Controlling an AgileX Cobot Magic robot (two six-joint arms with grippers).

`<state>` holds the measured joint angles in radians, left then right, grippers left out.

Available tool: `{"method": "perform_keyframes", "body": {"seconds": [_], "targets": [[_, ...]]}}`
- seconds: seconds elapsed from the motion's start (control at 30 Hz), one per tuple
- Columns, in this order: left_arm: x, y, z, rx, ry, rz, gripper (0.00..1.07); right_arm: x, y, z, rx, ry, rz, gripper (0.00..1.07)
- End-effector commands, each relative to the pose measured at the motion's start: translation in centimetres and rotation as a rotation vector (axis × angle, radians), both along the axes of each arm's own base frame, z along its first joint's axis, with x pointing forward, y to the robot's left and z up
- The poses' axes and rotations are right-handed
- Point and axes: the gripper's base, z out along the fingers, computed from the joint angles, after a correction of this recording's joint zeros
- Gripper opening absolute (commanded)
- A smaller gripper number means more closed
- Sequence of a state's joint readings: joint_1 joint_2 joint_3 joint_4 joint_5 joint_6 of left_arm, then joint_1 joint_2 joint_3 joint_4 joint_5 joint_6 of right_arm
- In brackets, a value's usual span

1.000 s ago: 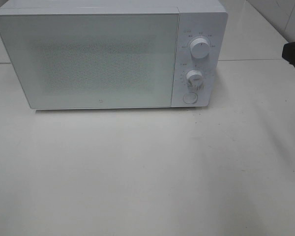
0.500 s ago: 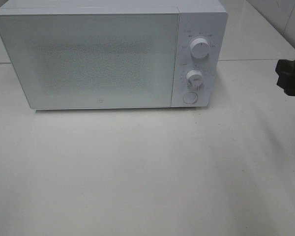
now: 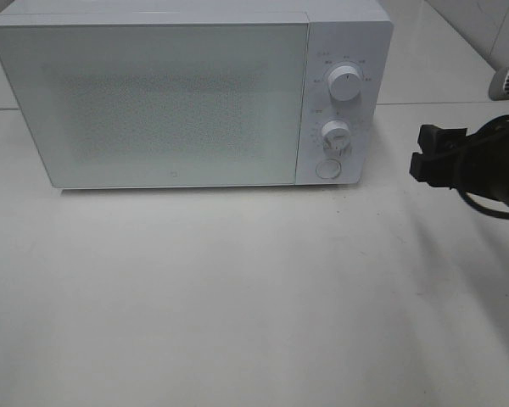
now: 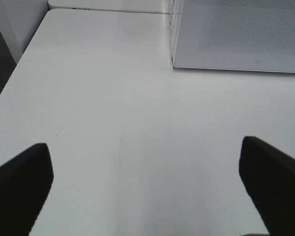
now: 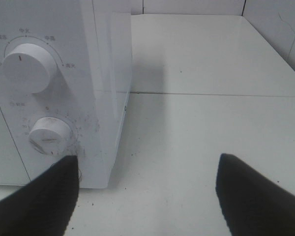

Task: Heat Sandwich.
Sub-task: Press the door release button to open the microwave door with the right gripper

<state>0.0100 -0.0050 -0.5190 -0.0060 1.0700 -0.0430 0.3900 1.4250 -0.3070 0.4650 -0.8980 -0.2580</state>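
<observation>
You cannot see the sandwich in any of the three views. The white microwave (image 3: 191, 97) has its door (image 3: 161, 106) shut, and the pale speckled panel hides whatever is inside, so its place cannot be told.

The microwave stands at the far side of a white table (image 3: 237, 297). Its control strip is on the right of the door. From top to bottom it carries an upper knob (image 3: 345, 85), a lower knob (image 3: 335, 136) and a round button (image 3: 327, 169).

Your right gripper (image 3: 419, 151) comes in from the right edge of the high view. It hangs above the table, to the right of the control strip and apart from it, level with the lower knob and the button. Its two black fingers point toward the microwave and stand spread with nothing between them. The right wrist view shows the same gap (image 5: 147, 196), with the upper knob (image 5: 27, 69) and lower knob (image 5: 50, 135) close ahead.

Your left gripper (image 4: 147, 191) shows only in its own wrist view. Its fingers are spread wide and empty over bare table (image 4: 113, 98), with a lower corner of the microwave door (image 4: 241, 34) ahead of it.
</observation>
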Motion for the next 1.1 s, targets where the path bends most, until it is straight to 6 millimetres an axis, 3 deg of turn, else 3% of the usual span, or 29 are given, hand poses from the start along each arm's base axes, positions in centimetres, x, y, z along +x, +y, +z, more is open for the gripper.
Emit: {"method": "perform_keyframes", "body": {"seconds": [0.03, 0.37, 0.73, 1.1], "targets": [[-0.2, -0.1, -0.1, -0.005, -0.014, -0.004, 0.98, -0.1, 1.3, -0.8, -0.013, -0.036, -0.04, 0.75], [-0.2, -0.1, -0.1, -0.005, -0.014, -0.004, 0.98, -0.4, 4.6, -3.2, -0.027, 0.025, -0.049, 0.75], [-0.2, -0.1, -0.1, -0.005, -0.014, -0.004, 0.98, -0.1, 8.2, -4.4, -0.034, 0.06, -0.006, 0.75], [-0.2, -0.1, -0.1, -0.005, -0.014, -0.004, 0.98, -0.1, 9.1, -5.0, -0.033, 0.078, -0.01, 0.75]]}}
